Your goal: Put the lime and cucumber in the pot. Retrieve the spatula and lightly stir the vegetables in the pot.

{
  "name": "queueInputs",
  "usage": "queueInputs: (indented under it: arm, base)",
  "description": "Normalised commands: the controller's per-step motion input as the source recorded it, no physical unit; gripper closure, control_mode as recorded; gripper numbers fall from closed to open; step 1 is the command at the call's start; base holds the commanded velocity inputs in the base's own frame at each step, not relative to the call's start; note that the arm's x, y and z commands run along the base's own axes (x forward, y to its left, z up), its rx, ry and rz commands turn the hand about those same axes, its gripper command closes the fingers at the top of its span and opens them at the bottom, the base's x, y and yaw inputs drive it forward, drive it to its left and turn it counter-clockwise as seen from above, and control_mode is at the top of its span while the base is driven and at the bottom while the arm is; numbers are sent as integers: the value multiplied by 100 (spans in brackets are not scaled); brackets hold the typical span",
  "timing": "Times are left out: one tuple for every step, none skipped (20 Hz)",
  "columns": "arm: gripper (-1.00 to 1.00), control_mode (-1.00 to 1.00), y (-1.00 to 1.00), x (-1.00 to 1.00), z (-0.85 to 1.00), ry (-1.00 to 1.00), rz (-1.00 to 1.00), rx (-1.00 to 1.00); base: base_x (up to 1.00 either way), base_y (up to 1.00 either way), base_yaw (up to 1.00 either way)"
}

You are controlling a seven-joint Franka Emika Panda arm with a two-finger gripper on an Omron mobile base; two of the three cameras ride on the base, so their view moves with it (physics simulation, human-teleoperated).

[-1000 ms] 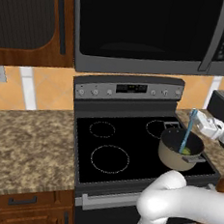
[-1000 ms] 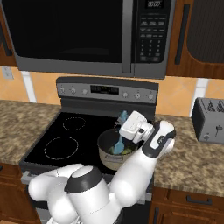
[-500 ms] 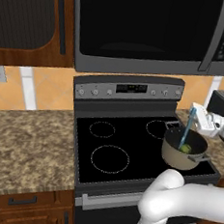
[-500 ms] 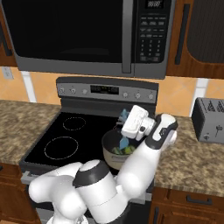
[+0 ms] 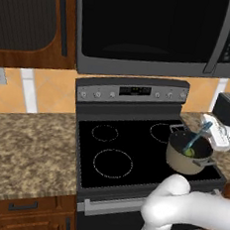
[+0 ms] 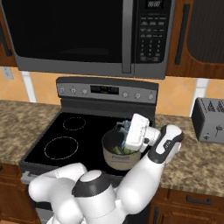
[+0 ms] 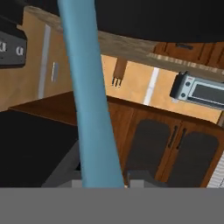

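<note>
The jaws are clenched on the handle of the spatula [image 7: 89, 109], the gripper [image 5: 211, 132] hanging over the right rim of the pot [image 5: 183, 158]. In the left base view the light-blue handle slants down from the hand into the pot's dark inside, where its lower end meets a small yellow-green patch, the lime [image 5: 188, 152]. The cucumber cannot be made out with any certainty; a bit of green shows inside the pot in the right base view, partly hidden behind the hand.

The right base view shows the hand from the other side: the white wrist block covers the pot's right half, and a sliver of blue spatula peeks out at its upper left. The hand view gives what neither base view does, the handle running close up from the bottom to the top edge of the picture, with dark cabinet doors and a toaster beyond it, all tilted by the roll of the hand.

The pot stands at the front right corner of the black glass stovetop [image 5: 133, 148], over the front right burner. Speckled brown stone tabletop [image 5: 24, 148] flanks the stove on both sides. A toaster [image 6: 210, 119] sits on the right stretch near the wall. A microwave [image 5: 150, 30] hangs above the stove, with dark wood cabinets beside it.
</note>
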Motion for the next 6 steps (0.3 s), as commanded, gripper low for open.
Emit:
queueInputs:
  arm:
    - [100, -100, 28, -66, -15, 18, 0, 6]
    - [100, -100, 39, -79, 0, 20, 0, 9]
    - [100, -100, 46, -84, 0, 21, 0, 11]
    - [100, -100, 49, -79, 7, 24, 0, 13]
    - [100, -100, 48, -70, 20, 26, 0, 13]
    - [100, -100, 34, -56, 36, 27, -3, 15]
  base:
    - [0, 0, 0]
    - [0, 0, 0]
    - [0, 0, 0]
    - [0, 0, 0]
    - [0, 0, 0]
    - [0, 0, 0]
